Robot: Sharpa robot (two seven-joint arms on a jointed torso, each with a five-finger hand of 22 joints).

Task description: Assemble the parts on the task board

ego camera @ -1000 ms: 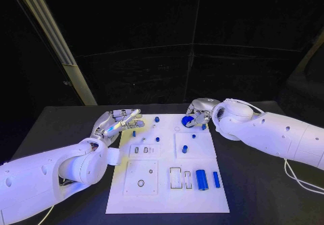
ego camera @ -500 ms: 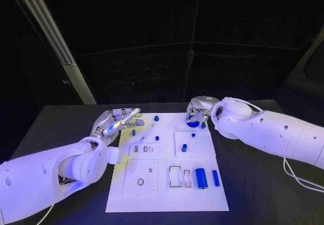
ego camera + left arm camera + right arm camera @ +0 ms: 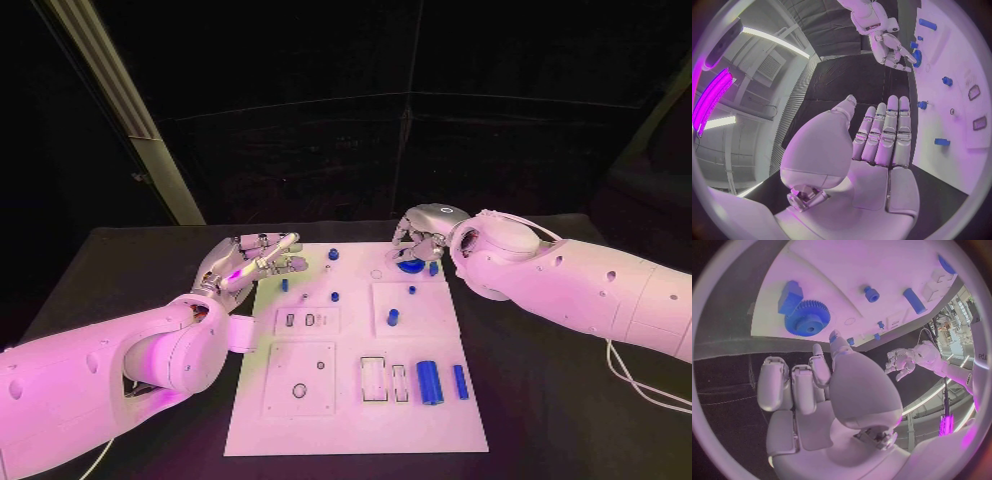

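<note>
Since the picture of a second ago, when the right silver many-fingered hand (image 3: 418,238) had the blue toothed plastic gear (image 3: 411,266) in its fingers just above the far edge of the white rectangular task board (image 3: 358,420), you can see that the gear now lies flat on that board near its far right corner, and the right wrist view shows the hand's fingers (image 3: 792,385) drawn back from the gear (image 3: 807,319) with a clear gap and nothing between them, so the hand has let go and stands released. Beside the gear on the board sits a small blue block-shaped part (image 3: 790,296), touching or nearly touching its teeth; you cannot tell which. I judge that the gear has been set down at its place, though whether it is fully seated on a peg cannot be made out. Your left silver many-fingered hand (image 3: 255,258) hovers just off the board's far left edge, much where it was, its fingers (image 3: 886,132) straight and side by side and holding nothing. On the board's near right part the blue cylinder (image 3: 430,381) and the slimmer blue bar (image 3: 460,381) lie loose beside the rectangular slots, so in my judgement much assembling remains. No brand, label or writing can be read on the board or the parts.
</note>
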